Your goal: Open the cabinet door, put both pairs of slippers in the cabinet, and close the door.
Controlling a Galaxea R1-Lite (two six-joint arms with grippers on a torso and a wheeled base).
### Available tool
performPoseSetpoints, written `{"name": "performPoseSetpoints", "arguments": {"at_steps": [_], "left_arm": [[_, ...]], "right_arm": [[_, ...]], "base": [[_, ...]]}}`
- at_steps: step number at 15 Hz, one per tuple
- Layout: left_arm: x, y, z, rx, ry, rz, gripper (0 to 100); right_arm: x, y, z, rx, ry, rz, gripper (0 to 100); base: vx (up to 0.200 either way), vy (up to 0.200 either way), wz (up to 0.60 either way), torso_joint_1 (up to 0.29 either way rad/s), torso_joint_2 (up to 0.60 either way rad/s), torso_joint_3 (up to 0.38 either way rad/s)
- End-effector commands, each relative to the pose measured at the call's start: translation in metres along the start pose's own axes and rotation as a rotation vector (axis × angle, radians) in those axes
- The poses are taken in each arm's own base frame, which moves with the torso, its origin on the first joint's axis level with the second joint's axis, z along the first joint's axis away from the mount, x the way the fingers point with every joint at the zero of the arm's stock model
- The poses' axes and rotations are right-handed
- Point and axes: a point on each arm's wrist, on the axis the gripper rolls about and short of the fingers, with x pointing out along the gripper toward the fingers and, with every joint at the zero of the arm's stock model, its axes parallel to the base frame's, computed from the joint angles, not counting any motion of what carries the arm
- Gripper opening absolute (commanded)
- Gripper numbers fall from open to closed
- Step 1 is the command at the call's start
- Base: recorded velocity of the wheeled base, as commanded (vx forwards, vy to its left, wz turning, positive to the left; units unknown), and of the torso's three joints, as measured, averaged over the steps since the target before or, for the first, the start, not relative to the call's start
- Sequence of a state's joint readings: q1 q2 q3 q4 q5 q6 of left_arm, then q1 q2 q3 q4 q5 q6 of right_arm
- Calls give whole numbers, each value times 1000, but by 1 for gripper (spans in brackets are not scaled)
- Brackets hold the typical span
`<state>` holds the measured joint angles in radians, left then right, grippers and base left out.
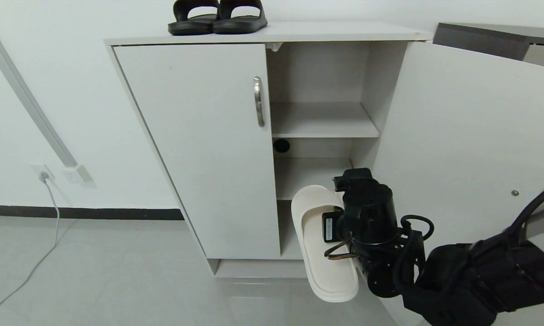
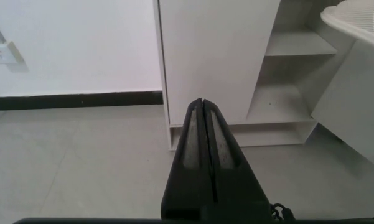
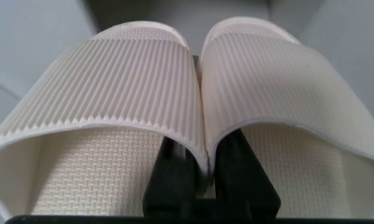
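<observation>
Over grey floor tiles [image 1: 95,271] by the white wall [image 1: 50,90], right fingers [image 3: 174,183] clamp white slippers [image 1: 326,244], left fingers [image 2: 191,143] together

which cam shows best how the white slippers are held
Right wrist view: both white slippers side by side, fingers pinching their inner strap edges. Head view shows them at the open cabinet, grip hidden; left wrist catches just a corner.

Two black slippers [image 1: 217,18], two white slippers [image 3: 124,93], one two-door cabinet [image 1: 322,31].
</observation>
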<state>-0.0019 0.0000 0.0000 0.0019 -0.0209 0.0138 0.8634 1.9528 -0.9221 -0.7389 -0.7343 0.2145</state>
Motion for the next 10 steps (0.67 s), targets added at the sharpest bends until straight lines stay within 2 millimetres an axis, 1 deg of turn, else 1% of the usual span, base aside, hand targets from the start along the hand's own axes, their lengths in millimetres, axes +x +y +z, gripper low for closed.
{"name": "performPoseSetpoints", "arguments": {"at_steps": [1, 4, 7, 10], "left_arm": [[0, 0, 0, 0, 1, 0, 0], [0, 0, 0, 0, 1, 0, 0], [0, 0, 0, 0, 1, 0, 0], [0, 0, 0, 0, 1, -2, 0]], "right_arm": [[2, 2, -4, -7, 9, 2, 0], [2, 2, -6, -6, 16, 13, 0], [4, 8, -16, 2, 43, 54, 0], [15, 13, -32, -8, 64, 67, 0]], "base": [[0, 0, 0, 0, 0, 0], [0, 0, 0, 0, 0, 0], [0, 0, 0, 0, 0, 0], [0, 0, 0, 1, 1, -33]]}}
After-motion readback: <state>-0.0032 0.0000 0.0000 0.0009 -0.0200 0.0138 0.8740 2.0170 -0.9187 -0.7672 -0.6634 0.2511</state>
